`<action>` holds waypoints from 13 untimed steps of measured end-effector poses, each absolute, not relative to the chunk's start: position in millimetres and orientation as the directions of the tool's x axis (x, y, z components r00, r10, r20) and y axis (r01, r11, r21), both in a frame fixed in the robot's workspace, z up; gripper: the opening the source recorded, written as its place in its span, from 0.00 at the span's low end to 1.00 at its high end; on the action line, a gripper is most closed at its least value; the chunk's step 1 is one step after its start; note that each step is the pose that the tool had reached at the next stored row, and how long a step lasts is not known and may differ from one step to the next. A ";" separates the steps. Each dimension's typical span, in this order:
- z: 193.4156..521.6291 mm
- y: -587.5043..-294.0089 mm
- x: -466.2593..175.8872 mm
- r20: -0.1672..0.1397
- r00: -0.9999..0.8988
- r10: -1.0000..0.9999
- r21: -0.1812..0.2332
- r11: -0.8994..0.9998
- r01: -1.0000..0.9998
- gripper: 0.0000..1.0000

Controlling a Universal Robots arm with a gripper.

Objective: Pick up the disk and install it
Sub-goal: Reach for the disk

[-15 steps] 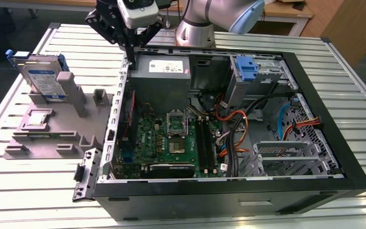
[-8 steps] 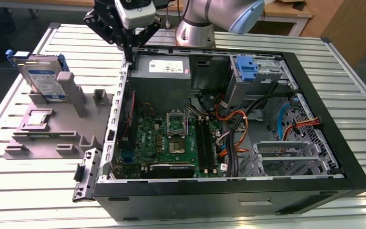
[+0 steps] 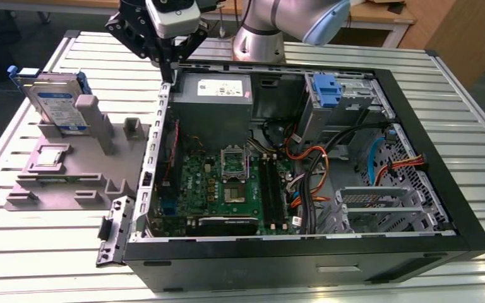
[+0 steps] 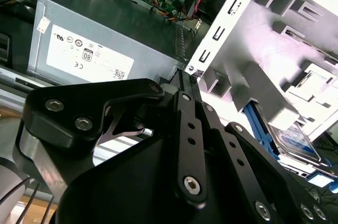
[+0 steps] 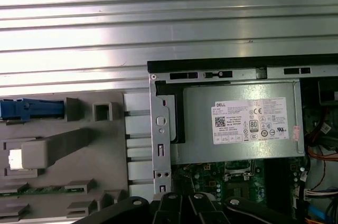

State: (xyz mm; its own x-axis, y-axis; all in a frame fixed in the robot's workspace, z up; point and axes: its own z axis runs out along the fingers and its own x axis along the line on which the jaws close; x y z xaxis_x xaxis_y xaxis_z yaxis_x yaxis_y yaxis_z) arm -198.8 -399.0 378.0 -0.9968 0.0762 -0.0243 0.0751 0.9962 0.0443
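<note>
The claw (image 3: 172, 71), pressed together and empty, hangs just above the case rim (image 3: 163, 107), so a careless descent could strike metal, well apart from the disk (image 3: 60, 104)

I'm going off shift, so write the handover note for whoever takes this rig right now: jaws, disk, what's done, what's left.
Gripper: jaws shut, holding nothing, at the edge of the open black computer case, beside the grey metal power-supply box with the white sticker.
Disk: the flat silver-grey hard drive with the blue plastic frame stands on edge in the grey plastic fixture, outside the case on the exterior view's left, apart from the gripper.
Done: nothing visible; the drive is not picked up.
Left: both the pick-up and the install.
</note>
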 end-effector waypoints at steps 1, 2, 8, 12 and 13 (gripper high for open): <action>377.9 -398.9 -199.8 -0.024 -0.997 0.076 0.044 0.996 0.075 0.10; 377.9 -398.9 -200.8 -0.024 -0.997 0.076 0.044 0.996 0.075 0.10; 377.6 -398.9 -206.8 -0.024 -0.997 0.076 0.044 0.996 0.075 0.10; 377.3 -398.9 -210.4 -0.024 -0.997 0.076 0.044 0.996 0.075 0.10; 377.2 -398.9 -211.2 -0.024 -0.997 0.076 0.044 0.996 0.075 0.10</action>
